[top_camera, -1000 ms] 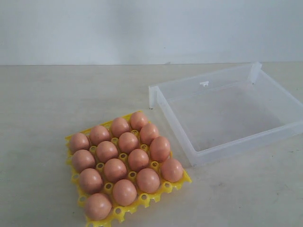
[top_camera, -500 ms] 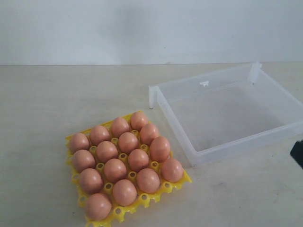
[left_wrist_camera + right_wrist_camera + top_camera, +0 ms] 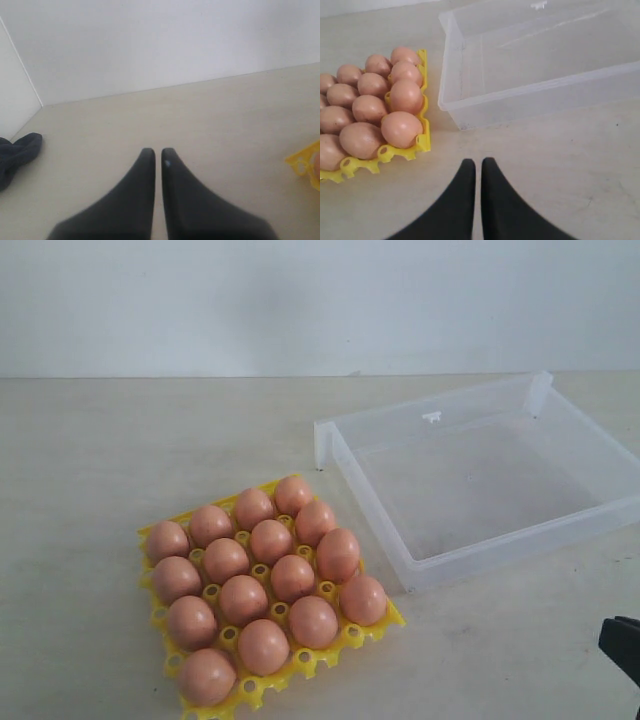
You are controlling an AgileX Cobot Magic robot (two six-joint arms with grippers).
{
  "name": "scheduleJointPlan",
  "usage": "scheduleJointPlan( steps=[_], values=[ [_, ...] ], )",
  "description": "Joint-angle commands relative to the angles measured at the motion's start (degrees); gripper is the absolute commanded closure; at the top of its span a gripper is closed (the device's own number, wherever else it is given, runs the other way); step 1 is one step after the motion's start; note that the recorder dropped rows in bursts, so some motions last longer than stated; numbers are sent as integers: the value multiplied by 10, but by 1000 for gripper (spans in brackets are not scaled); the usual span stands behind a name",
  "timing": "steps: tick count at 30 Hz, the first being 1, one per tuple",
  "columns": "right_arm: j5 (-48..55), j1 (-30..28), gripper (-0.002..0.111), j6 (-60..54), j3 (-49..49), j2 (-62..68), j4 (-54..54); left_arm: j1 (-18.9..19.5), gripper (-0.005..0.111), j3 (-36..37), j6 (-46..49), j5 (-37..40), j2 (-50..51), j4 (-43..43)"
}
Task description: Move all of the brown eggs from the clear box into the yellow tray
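The yellow tray sits on the beige table, at the left front of the exterior view. The brown eggs fill it in four rows of four, one egg upright in each cup. Every egg in view is in the tray.

The clear box stands just beside the tray on its right. The two are set at an angle to each other, near corners close but apart. A small tab shows on the box's far rim.

The right gripper hangs over bare table in front of the box and tray. Its jaws are pressed together and hold nothing. The exterior view shows only a dark part of the right arm at the lower right edge.

The left gripper is likewise closed and empty above the table, with a tray corner off to one side. A dark grey soft item lies near the wall.
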State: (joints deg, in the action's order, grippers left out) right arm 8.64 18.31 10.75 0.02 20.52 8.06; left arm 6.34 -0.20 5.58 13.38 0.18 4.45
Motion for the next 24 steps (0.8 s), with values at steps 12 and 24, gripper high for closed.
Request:
scheduleJointPlan(
  steps=[12,24],
  values=[
    [-43,-18,108,-29,0,-59,-136,-3,103,2,-2,-1,-2,-1],
    [128,-195,108,-20,0,-205,-130,-3,103,2,-2,-5,-2,-1]
  ],
)
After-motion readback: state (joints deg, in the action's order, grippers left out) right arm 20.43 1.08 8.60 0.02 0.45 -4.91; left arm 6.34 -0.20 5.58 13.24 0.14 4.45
